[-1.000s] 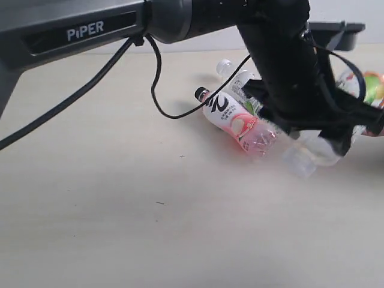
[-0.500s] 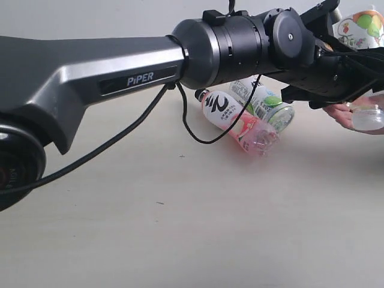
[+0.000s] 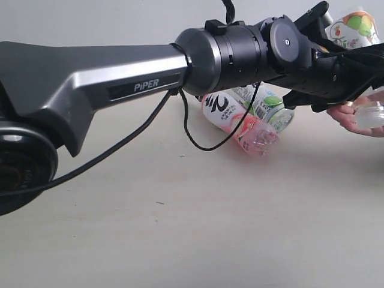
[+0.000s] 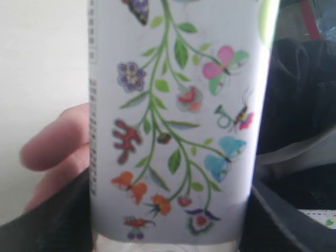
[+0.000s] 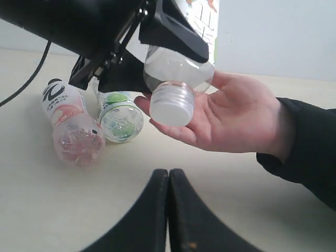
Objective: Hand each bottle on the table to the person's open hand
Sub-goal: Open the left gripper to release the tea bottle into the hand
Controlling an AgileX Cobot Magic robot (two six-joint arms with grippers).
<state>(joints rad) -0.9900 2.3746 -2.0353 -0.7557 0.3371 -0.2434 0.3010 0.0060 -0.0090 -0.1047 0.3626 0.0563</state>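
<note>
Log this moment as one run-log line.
left fingers: gripping floral bottle, cap down, over hand | right fingers: shut, empty | peach bottle, lime bottle: lying on table

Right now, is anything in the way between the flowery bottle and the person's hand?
No, nothing I can see. The left gripper holds the floral bottle cap-down right at the person's open hand. The peach bottle and lime bottle lie on the table, off to the side.

My fingers (image 5: 173,31) are black. The floral bottle (image 4: 173,126) shows green vines, orange flowers and pink and blue butterflies on a white label.
</note>
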